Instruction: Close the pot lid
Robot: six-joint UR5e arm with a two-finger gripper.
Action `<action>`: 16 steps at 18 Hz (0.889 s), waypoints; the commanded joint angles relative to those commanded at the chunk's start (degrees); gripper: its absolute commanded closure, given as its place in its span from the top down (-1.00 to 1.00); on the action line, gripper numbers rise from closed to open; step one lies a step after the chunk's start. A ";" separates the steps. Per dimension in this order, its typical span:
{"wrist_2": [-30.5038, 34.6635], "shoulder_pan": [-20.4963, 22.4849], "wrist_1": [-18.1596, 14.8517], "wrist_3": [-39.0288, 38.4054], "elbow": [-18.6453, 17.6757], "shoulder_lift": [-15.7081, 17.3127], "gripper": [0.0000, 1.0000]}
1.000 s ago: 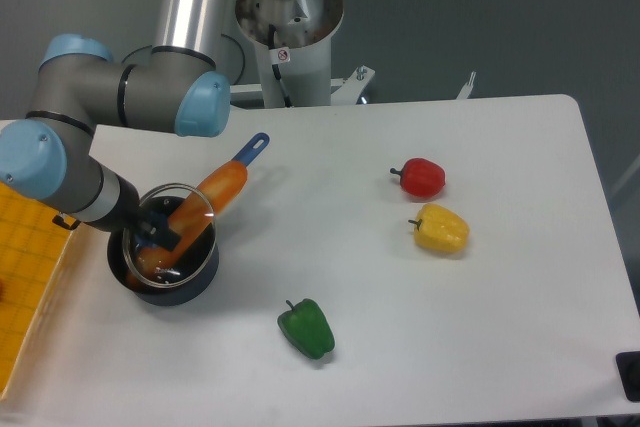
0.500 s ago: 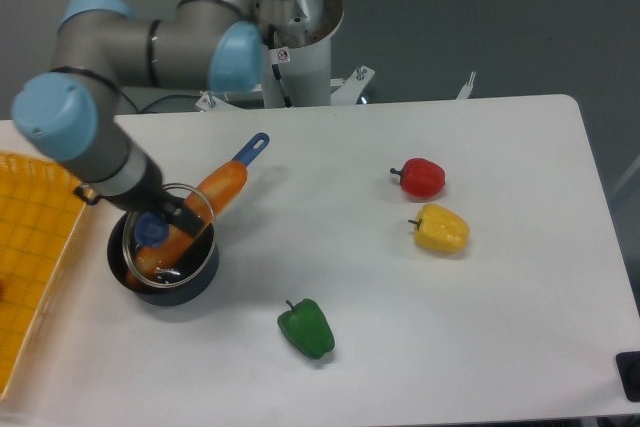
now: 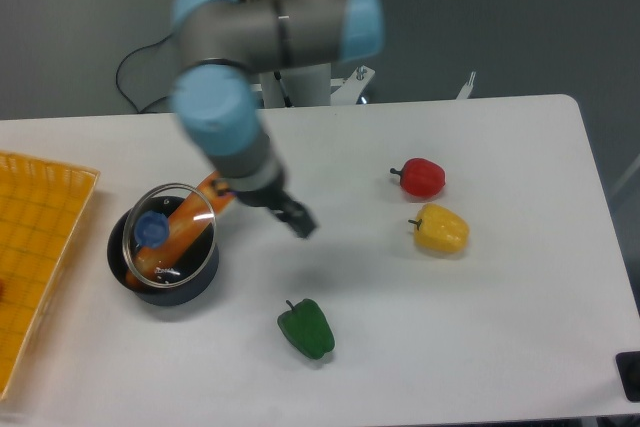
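Note:
The dark pot [image 3: 172,291] stands at the left of the white table. The glass lid [image 3: 180,209] with its blue knob [image 3: 152,229] lies on top of the pot, resting over an orange utensil [image 3: 183,226] that sticks out of the pot toward the upper right. That seems to keep the lid slightly tilted. My gripper [image 3: 298,220] hangs to the right of the pot, well apart from the lid, open with nothing between its dark fingers. The arm hides the utensil's far end.
A yellow tray [image 3: 45,209] lies at the left edge, next to the pot. A green pepper [image 3: 306,328] sits at the front, a red pepper [image 3: 421,177] and a yellow pepper [image 3: 441,229] to the right.
My gripper has let go of the lid's knob and swung right, away from the pot. The lid stays on the pot over the orange utensil.

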 joint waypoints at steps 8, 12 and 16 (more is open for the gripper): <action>-2.27 13.02 3.15 14.69 -0.80 -0.70 1.00; -3.07 16.88 6.41 19.00 -0.97 -0.53 1.00; -5.62 19.44 6.51 24.36 -1.59 0.35 1.00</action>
